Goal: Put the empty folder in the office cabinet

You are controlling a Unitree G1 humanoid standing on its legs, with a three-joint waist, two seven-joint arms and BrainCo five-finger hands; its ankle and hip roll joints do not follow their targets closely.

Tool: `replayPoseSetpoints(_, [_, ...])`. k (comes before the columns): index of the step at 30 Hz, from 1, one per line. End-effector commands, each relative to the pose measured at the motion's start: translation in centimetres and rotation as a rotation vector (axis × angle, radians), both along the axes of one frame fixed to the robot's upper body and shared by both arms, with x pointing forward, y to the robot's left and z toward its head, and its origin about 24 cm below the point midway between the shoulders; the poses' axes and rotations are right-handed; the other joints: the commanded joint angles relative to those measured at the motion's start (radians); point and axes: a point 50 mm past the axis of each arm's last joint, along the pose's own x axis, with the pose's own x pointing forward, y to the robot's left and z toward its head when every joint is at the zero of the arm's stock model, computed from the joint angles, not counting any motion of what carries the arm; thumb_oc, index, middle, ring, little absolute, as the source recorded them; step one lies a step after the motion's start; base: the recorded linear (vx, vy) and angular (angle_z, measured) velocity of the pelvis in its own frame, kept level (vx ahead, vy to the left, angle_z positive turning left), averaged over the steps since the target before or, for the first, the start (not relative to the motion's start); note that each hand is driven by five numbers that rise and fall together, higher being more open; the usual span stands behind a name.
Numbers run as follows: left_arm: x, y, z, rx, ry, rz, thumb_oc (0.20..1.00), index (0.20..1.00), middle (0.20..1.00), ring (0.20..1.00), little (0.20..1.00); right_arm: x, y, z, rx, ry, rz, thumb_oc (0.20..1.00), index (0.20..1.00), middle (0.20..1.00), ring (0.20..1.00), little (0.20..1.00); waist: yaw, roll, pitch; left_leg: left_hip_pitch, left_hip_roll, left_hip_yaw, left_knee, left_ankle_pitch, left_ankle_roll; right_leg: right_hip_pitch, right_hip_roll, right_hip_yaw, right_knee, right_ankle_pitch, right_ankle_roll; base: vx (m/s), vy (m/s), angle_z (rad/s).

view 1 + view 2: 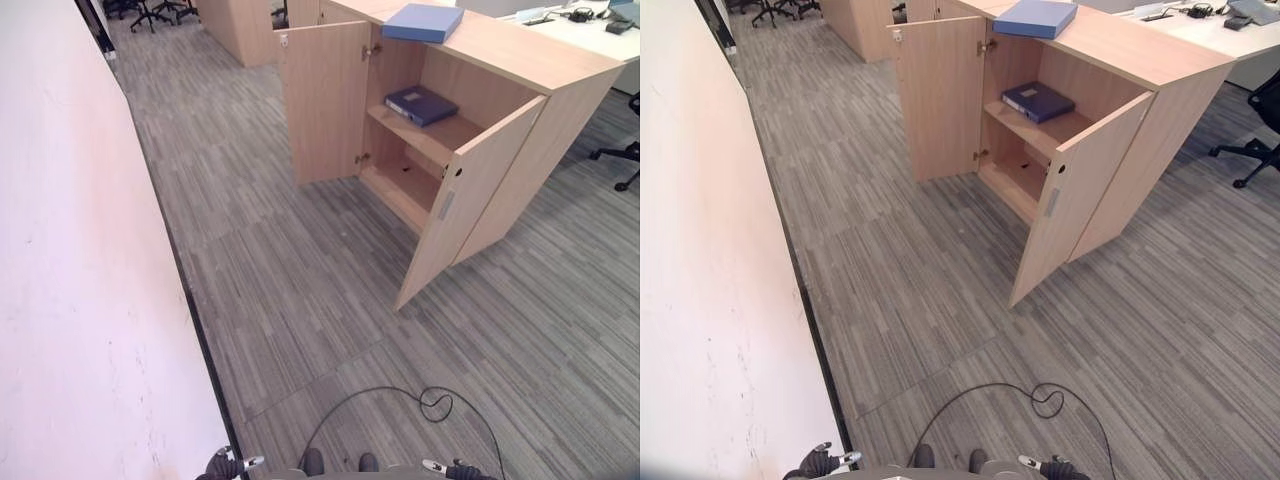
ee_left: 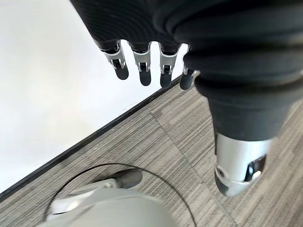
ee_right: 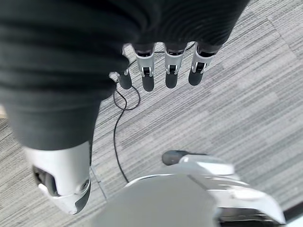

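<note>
A light blue folder (image 1: pixel 422 22) lies flat on top of the wooden office cabinet (image 1: pixel 520 60). Both cabinet doors stand open, the left door (image 1: pixel 325 100) and the right door (image 1: pixel 470 200) swung out over the carpet. A dark blue folder (image 1: pixel 421 104) lies on the upper shelf inside; the lower compartment looks bare. My left hand (image 2: pixel 143 64) hangs at my side above the carpet, fingers straight and holding nothing. My right hand (image 3: pixel 170 66) hangs the same way, open and empty. Both hands are far from the cabinet, at the near edge of the eye views.
A white wall (image 1: pixel 70 250) runs along my left with a dark skirting strip. Grey carpet lies between me and the cabinet. Another wooden unit (image 1: pixel 235 25) and office chairs (image 1: pixel 150 12) stand at the back. A desk (image 1: pixel 590 30) and a black chair (image 1: pixel 625 155) are on the right.
</note>
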Motion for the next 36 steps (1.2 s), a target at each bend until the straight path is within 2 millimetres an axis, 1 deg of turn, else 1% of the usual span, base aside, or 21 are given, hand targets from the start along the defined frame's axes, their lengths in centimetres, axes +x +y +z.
replayPoseSetpoints(1, [1.4, -0.1, 0.3, 0.036, -0.034, -0.058, 1.000, 1.000, 1.000, 1.000, 1.000, 1.7, 0.0, 0.3, -0.008, -0.054, -0.018, 1.000, 1.000, 1.000, 1.000, 1.000, -0.014, -0.029, 0.021, 0.037, -0.031, 0.018, -0.001, -0.091, -0.022, 0.020, -0.057, -0.019, -0.042, 0.051, 0.104, 0.00, 0.000, 0.00])
replayPoseSetpoints(7, [1.8, 0.0, 0.5, 0.072, -0.053, -0.072, 1.000, 1.000, 1.000, 1.000, 1.000, 1.8, 0.3, 0.3, -0.009, -0.062, -0.015, 1.000, 1.000, 1.000, 1.000, 1.000, -0.012, -0.033, 0.019, 0.039, -0.029, 0.020, -0.001, -0.092, -0.023, 0.022, -0.056, -0.019, -0.042, 0.052, 0.105, 0.00, 0.000, 0.00])
replayPoseSetpoints(14, [0.9, 0.0, 0.1, 0.052, -0.005, -0.056, 1.000, 1.000, 1.000, 1.000, 1.000, 1.6, 0.3, 0.3, -0.005, -0.051, -0.007, 1.000, 1.000, 1.000, 1.000, 1.000, -0.015, -0.034, 0.015, 0.041, -0.027, 0.022, -0.001, -0.092, -0.023, 0.023, -0.055, -0.016, -0.042, 0.052, 0.104, 0.00, 0.000, 0.00])
replayPoseSetpoints(17, [0.7, 0.0, 0.0, 0.031, -0.005, -0.005, 1.000, 1.000, 1.000, 1.000, 1.000, 1.6, 0.4, 0.2, 0.000, -0.051, -0.010, 1.000, 1.000, 1.000, 1.000, 1.000, -0.013, -0.035, 0.013, 0.042, -0.027, 0.021, -0.001, -0.092, -0.024, 0.024, -0.054, -0.016, -0.042, 0.051, 0.103, 0.00, 0.000, 0.00])
replayPoseSetpoints(19, [0.1, 0.0, -0.2, 0.019, 0.021, 0.012, 1.000, 1.000, 1.000, 1.000, 1.000, 1.5, 0.4, 0.2, 0.002, -0.047, -0.006, 1.000, 1.000, 1.000, 1.000, 1.000, -0.014, -0.036, 0.010, 0.044, -0.026, 0.021, -0.001, -0.093, -0.024, 0.025, -0.054, -0.016, -0.042, 0.051, 0.103, 0.00, 0.000, 0.00])
replayPoseSetpoints(24, [-0.1, -0.1, -0.2, -0.014, 0.027, 0.030, 1.000, 1.000, 1.000, 1.000, 1.000, 1.4, 0.4, 0.2, 0.010, -0.042, 0.004, 1.000, 1.000, 1.000, 1.000, 1.000, -0.016, -0.036, 0.007, 0.048, -0.025, 0.021, -0.001, -0.095, -0.025, 0.030, -0.051, -0.016, -0.042, 0.048, 0.102, 0.00, 0.000, 0.00])
replayPoseSetpoints(27, [-0.1, -0.1, -0.2, -0.004, 0.029, 0.008, 1.000, 1.000, 1.000, 1.000, 1.000, 1.3, 0.5, 0.2, 0.011, -0.038, 0.009, 1.000, 1.000, 1.000, 1.000, 1.000, -0.017, -0.036, 0.005, 0.050, -0.025, 0.021, -0.001, -0.096, -0.025, 0.030, -0.050, -0.014, -0.042, 0.048, 0.101, 0.00, 0.000, 0.00])
replayPoseSetpoints(31, [1.1, 0.0, 0.2, 0.035, -0.021, -0.027, 1.000, 1.000, 1.000, 1.000, 1.000, 1.4, 0.6, 0.2, 0.008, -0.049, 0.008, 1.000, 1.000, 1.000, 1.000, 1.000, -0.016, -0.041, 0.004, 0.053, -0.023, 0.019, -0.001, -0.097, -0.026, 0.034, -0.050, -0.017, -0.042, 0.046, 0.101, 0.00, 0.000, 0.00])
replayPoseSetpoints(36, [1.5, 0.0, 0.4, 0.043, -0.038, -0.068, 1.000, 1.000, 1.000, 1.000, 1.000, 1.6, 0.8, 0.2, 0.012, -0.069, 0.015, 1.000, 1.000, 1.000, 1.000, 1.000, -0.018, -0.047, 0.007, 0.050, -0.022, 0.019, -0.001, -0.097, -0.026, 0.032, -0.048, -0.014, -0.042, 0.047, 0.101, 0.00, 0.000, 0.00])
